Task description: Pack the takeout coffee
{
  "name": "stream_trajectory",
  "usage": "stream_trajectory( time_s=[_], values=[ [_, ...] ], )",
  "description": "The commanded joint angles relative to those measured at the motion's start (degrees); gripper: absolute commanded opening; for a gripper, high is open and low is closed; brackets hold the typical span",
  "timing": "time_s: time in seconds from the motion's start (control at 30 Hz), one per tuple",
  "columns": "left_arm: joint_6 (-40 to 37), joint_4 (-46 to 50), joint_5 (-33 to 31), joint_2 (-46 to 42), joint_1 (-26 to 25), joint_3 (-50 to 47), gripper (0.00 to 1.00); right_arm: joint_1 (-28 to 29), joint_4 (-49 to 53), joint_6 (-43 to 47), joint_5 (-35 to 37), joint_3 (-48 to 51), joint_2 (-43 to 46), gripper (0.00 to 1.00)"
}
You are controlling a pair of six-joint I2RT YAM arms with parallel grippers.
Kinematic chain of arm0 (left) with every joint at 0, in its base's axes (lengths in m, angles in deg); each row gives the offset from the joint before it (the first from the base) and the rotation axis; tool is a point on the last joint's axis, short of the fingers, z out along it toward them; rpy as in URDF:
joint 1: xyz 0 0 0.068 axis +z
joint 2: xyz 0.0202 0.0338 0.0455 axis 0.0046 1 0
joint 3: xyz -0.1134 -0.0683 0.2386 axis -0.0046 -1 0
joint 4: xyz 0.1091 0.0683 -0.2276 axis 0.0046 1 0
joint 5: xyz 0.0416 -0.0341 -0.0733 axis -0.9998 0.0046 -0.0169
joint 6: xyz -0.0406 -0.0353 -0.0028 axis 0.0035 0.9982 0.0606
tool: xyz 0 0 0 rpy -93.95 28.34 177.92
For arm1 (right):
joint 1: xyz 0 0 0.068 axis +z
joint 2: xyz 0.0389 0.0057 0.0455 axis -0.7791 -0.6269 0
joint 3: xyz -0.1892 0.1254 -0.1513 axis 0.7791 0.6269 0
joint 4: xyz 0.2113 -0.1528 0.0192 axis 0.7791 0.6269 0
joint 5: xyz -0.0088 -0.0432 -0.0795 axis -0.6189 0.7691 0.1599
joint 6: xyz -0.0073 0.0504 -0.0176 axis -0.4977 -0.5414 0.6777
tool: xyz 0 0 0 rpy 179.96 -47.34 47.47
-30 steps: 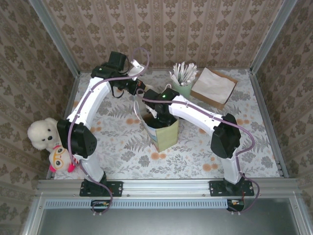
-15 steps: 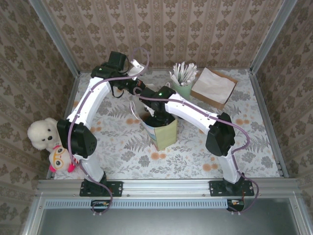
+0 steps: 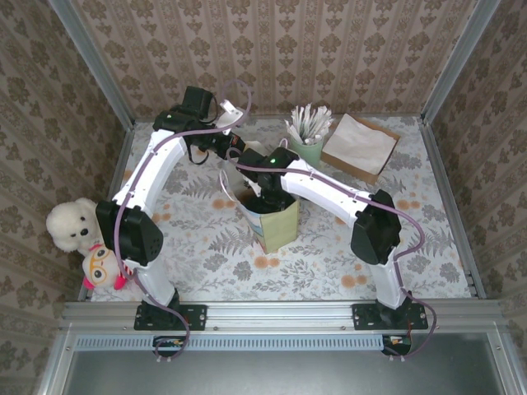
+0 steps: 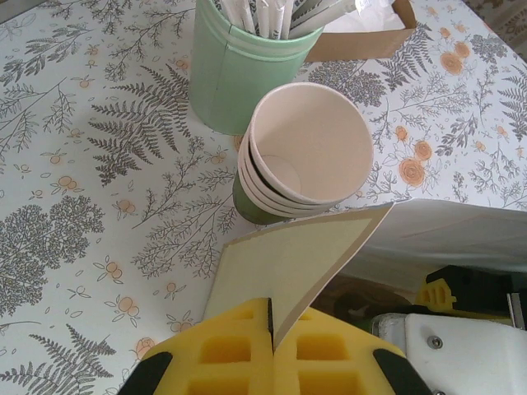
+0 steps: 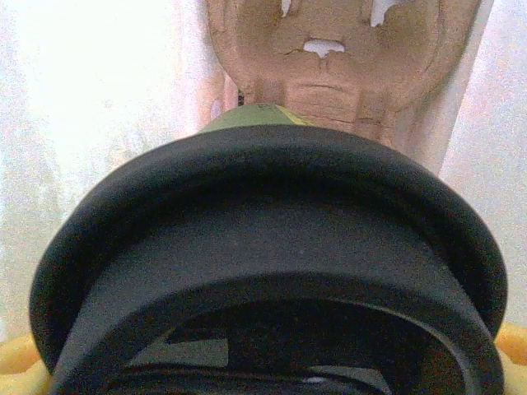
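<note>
- Looking down from the top camera, the right claw (image 3: 262, 197) reaches into the open mouth of the paper bag (image 3: 282, 230), which stands upright in the middle of the tabletop (image 3: 206, 263); the left claw (image 3: 234, 156) sits at the bag's far rim
- From the left wrist camera, the left claw's yellow pads (image 4: 230, 354) are pressed together on the bag's top paper edge, which looks meant to hold the mouth open; beyond stand a stack of lidless cups (image 4: 305, 156) and, just beside it, a pale-green cup of white sticks (image 4: 243, 66), both apart from the bag
- From the right wrist camera, the takeout coffee (image 5: 272, 263) is inside the bag: its black lid is close to the lens, a sliver of green wall shows past it, pale bag walls rise on both sides and a brown molded cup carrier (image 5: 346, 58) lies beyond
- Yellow pads (image 5: 15, 366) show at both lower corners against the lid's sides, so the right claw, spread wide, appears to pinch the cup near its top; I cannot tell whether the cup touches the bottom
- Judging its handling: the paper wall is thin and would buckle under a hard squeeze, the plastic lid is slick and could pop off, and any liquid adds weight and slosh; the stiffer band just under the lid is the best hold, with the cup kept upright
</note>
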Motion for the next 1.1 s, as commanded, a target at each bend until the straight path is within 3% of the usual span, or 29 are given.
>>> stream_trajectory(
  time_s=[0.0,0.47,1.07],
  values=[
    [0.54,-1.54,3.09,-1.47,-0.27,0.18,0.00,-0.16,-2.00,-1.04,3.51,2.25,-5.71,0.64],
    [0.95,-2.13,0.30,-1.73,-0.08,0.40,0.00,-0.07,0.07,-1.44,0.78,4.22,-1.78,0.64],
    [3.82,-6.21,-4.23,-3.44,1.86,-1.69,0.00,1.45,3.48,-1.66,-3.66,13.89,5.76,0.64]
  ],
)
